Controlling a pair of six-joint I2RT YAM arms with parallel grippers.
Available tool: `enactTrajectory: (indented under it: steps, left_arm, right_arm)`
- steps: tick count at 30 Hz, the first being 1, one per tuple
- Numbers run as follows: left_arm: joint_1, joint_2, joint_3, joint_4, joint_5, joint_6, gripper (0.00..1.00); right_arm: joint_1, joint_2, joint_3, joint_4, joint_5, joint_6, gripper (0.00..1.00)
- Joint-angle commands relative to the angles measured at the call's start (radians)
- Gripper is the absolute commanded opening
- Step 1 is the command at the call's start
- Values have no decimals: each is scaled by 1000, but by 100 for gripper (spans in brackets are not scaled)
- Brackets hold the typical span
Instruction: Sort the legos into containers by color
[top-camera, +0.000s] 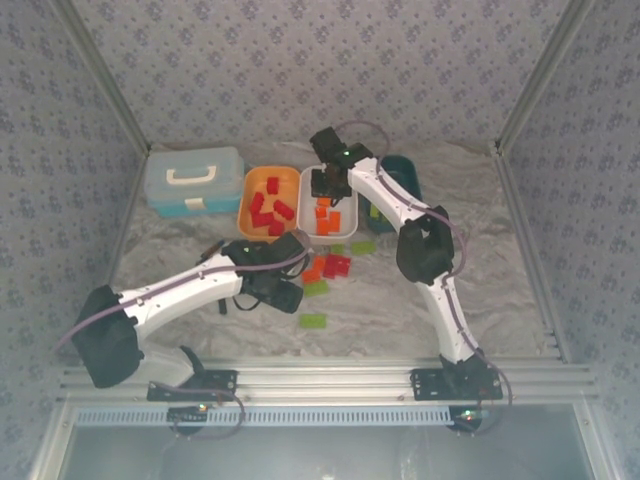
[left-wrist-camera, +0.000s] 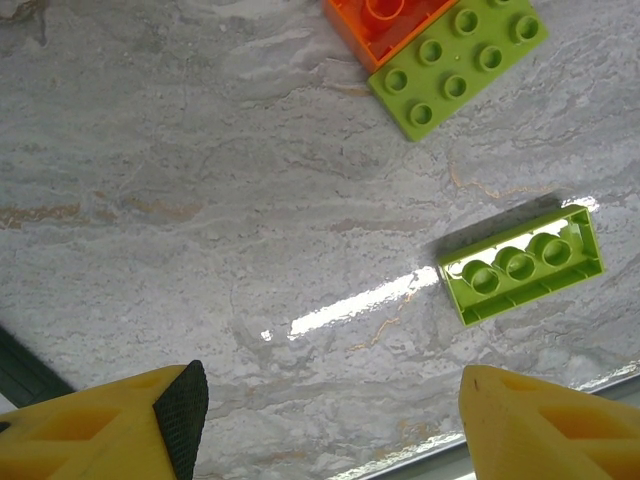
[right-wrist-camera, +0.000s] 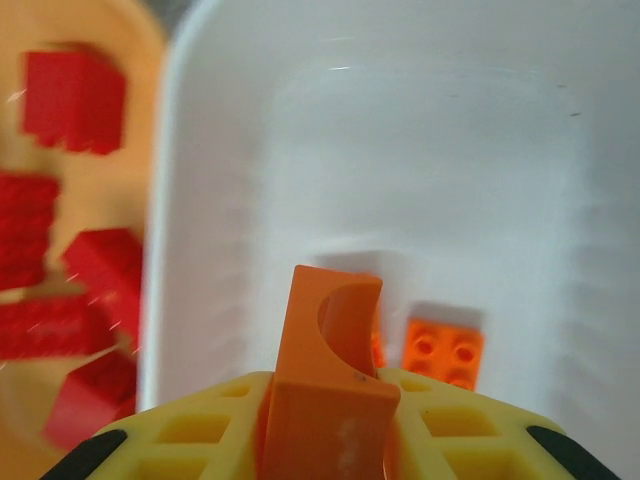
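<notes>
Left arm (top-camera: 185, 288) and right arm (top-camera: 385, 195) were white-shelled links with bulky black joint housings, thin grey-violet cables run alongside, black base brackets (top-camera: 195, 383), and yellow ribbed fingers (left-wrist-camera: 90, 435) tipped with black textured pads (left-wrist-camera: 183, 420).

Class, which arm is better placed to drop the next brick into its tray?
Right: the right gripper, shut on an orange brick, hangs over the white tray. The left gripper is open, empty.

Bare table (left-wrist-camera: 200, 200) lies open beside the upturned green lego (left-wrist-camera: 520, 265).
</notes>
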Motion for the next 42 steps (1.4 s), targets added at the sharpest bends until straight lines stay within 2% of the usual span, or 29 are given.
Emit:
enactTrajectory:
  steps: [1,7,13,21,24,25,27,28,29,33,37,42]
  left_arm:
    - [-20,21,16,17,16,46,70]
    - [-50,78,21,32,32,103,71]
    - [-84,172,62,40,25,145,71]
    - [-110,317,137,30,-9,148,73]
    - [-110,358,172,26,40,138,74]
    - [-114,367,183,27,71,132,83]
    - [-134,379,201,31,95,126,93]
    - [-153,384,208,32,95,128,94]
    - [-171,388,211,36,88,133,99]
    - [-230,392,196,57,33,173,97]
    - [-223,361,136,90,17,283,90]
    - [-196,395,119,110,11,378,87]
  right_arm:
    - [-37,40,78,-40,53,60,31]
    - [-51,159,191,-138,45,86,32]
    - [-52,186,190,-129,20,85,35]
    - [-54,186,239,-146,4,72,51]
    - [-51,151,286,-168,8,58,55]
    - [-50,124,285,-167,12,54,55]
    - [-46,70,266,-166,22,49,56]
    - [-45,30,239,-163,26,47,56]
    - [-43,-4,207,-159,31,45,56]
    - [-41,-201,-17,-106,36,38,57]
    - [-42,-407,-269,-49,33,41,57]
    - [-45,-617,-512,-28,41,66,57]
